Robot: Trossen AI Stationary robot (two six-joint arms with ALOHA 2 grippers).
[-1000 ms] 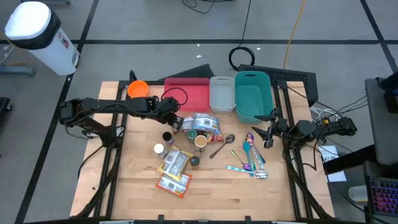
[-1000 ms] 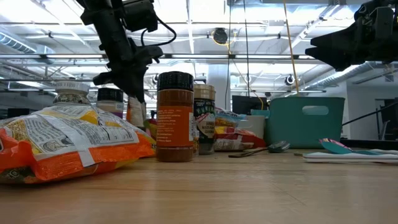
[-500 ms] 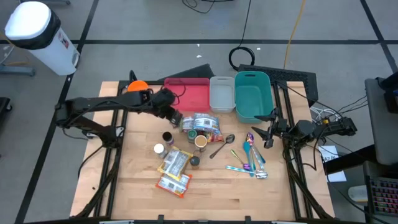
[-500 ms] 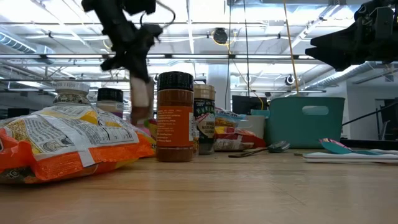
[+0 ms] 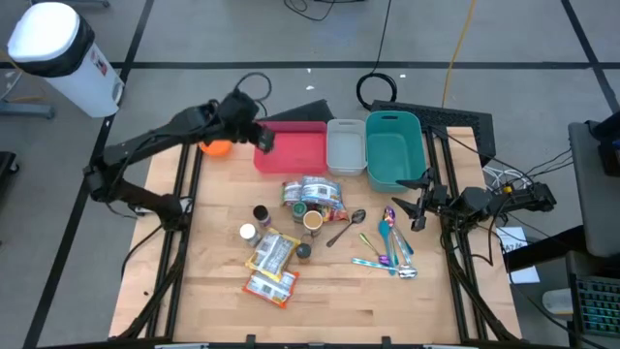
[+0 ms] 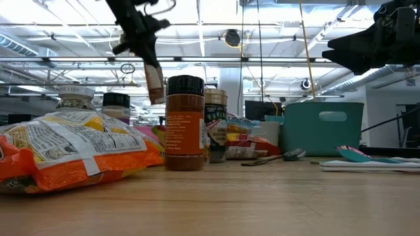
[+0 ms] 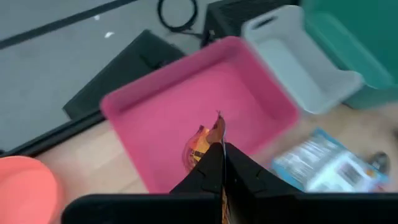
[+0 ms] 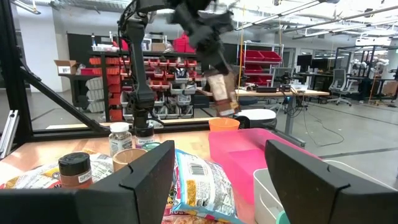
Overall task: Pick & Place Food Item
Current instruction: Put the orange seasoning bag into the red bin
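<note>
My left tool (image 5: pixel 260 137) is clamped on the top edge of a small snack packet (image 7: pixel 202 144), hanging over the pink bin (image 5: pixel 300 152). Packet looks light, floppy and crinkly; an edge pinch suits it. Right tool (image 5: pixel 418 201) idles, jaws apart, at the tabletop's right edge.
</note>
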